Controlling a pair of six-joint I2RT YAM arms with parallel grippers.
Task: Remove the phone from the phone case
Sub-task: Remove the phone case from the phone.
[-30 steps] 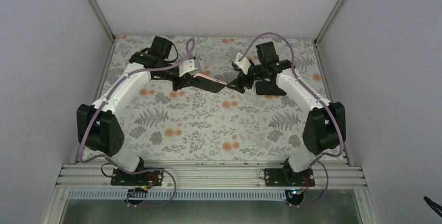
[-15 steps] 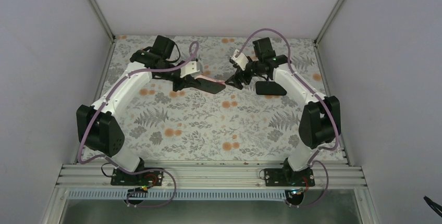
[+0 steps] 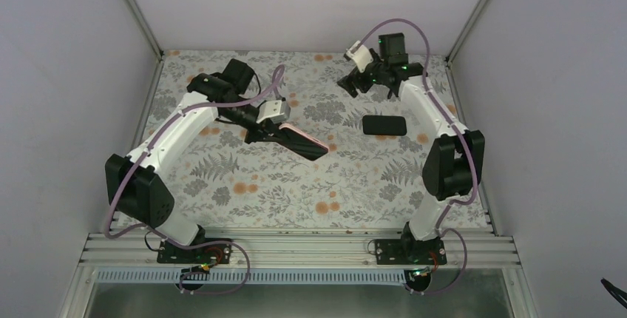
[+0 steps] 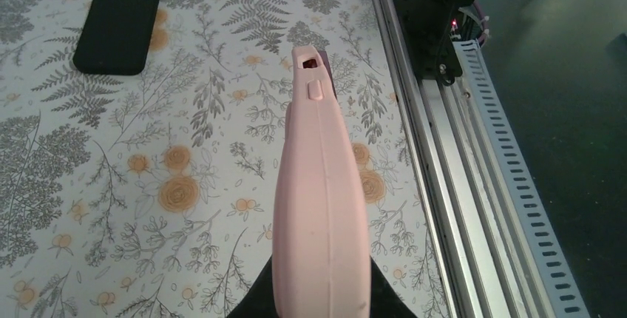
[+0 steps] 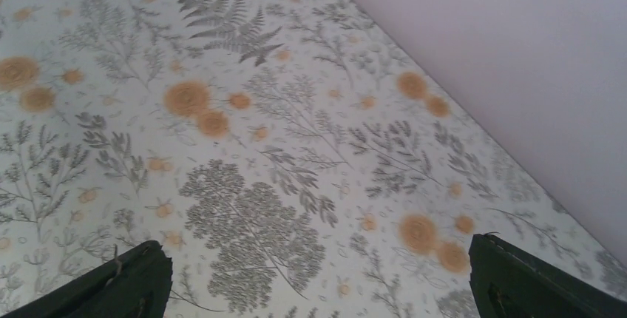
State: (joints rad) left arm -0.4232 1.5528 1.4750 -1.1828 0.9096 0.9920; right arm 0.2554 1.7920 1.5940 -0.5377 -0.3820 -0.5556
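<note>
The floral counter carries everything. The two arms are posed very differently over it. The left arm reaches inward over the middle. The right arm is raised toward the far right corner, well apart from the work, which leaves the centre free, as it has just drawn back from the phone case's free end.

A black slab lies flat on the counter below the right arm, touched by nothing. It may be the phone already out, but I cannot confirm that from these views.

The phone case is off the counter, clenched at one end in the left pincer. Its free end slants out toward the middle. The left wrist camera sees it edge-on, with the pink spine, a side button and a small cut-out toward the far tip. This pinch by one end leaves most of the shell exposed, which would suit peeling or pushing something out. A dark face shows beneath the pink in the top view, and whether that is a phone inside or only shadow, I cannot tell.

The right pincer is released, its two dark fingers spread wide at the frame's lower corners with only floral counter between them.
</note>
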